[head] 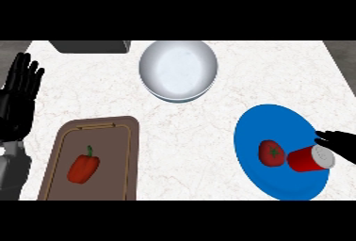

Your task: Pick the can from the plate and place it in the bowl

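A: Where is the thing we are after?

B: The small red cylindrical can with the pale metal lid (311, 159) lies tipped on its side on the round blue plate (278, 123), at the plate's right-hand part. Its lid faces up and to the right. A red tomato with a green stem (272, 153) sits just beside it on the left, close enough that the two may be touching; I cannot tell.

A: And the hands?

B: The black right hand (338, 143) comes in from the right edge with its fingers stretched toward the can's lid end, at or very near it. The fingers are straight and not curled round anything, so it holds nothing. The black left hand (20, 92) rests at the left edge, fingers up and relaxed, also empty.

A: How will the can handle?

B: I judge it stiff and smooth-sided, probably light, and liable to roll because it is lying down. The best hold looks to be across the red body, thumb on one side and fingers on the other, rather than on the slick lid. A push from the lid end could shove it into the tomato.

A: Where does it go?

B: Into the wide pale grey bowl (178, 68) at the counter's far middle, well apart from the plate. A brown tray (125, 141) with a red bell pepper (83, 168) lies on the left, out of the way.
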{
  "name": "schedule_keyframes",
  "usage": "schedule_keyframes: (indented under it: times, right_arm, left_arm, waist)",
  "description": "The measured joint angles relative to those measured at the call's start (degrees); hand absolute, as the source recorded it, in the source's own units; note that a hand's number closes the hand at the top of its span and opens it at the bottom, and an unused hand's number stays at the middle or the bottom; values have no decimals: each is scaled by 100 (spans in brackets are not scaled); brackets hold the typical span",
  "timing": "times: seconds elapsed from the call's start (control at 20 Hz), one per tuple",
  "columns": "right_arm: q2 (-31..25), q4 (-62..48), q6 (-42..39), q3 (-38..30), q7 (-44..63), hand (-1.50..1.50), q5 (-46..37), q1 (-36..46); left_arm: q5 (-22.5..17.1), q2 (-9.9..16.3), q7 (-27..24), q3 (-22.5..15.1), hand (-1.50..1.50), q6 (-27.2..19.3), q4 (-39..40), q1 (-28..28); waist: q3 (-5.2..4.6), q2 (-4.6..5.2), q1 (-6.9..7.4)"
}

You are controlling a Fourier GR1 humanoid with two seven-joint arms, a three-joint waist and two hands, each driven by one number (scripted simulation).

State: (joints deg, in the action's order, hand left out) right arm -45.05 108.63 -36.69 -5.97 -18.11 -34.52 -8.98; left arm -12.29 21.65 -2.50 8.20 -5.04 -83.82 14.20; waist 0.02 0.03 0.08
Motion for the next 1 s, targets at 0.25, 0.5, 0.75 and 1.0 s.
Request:
schedule_keyframes:
  times: [0.25, 0.5, 0.75, 1.0]
  right_arm:
    - [214, -471, 89, 88, -463, -150, -322, 256]
    - [530, -558, 148, 233, -608, -150, -665, 389]
    - [607, -801, 224, 211, -818, -150, -1042, 426]
    - [891, -976, 240, 369, -755, -150, -1405, 576]
  left_arm:
    - [10, -22, 136, 98, 0, 81, -196, -101]
    - [48, -46, 174, 204, 0, 176, -164, -34]
    - [184, -214, 18, 218, 0, 191, -86, -89]
    - [201, -241, 78, 300, 0, 295, -213, -158]
  waist:
    - [-1, -4, 0]
    - [-1, -3, -9]
    - [-2, -4, -15]
    - [-3, -5, -9]
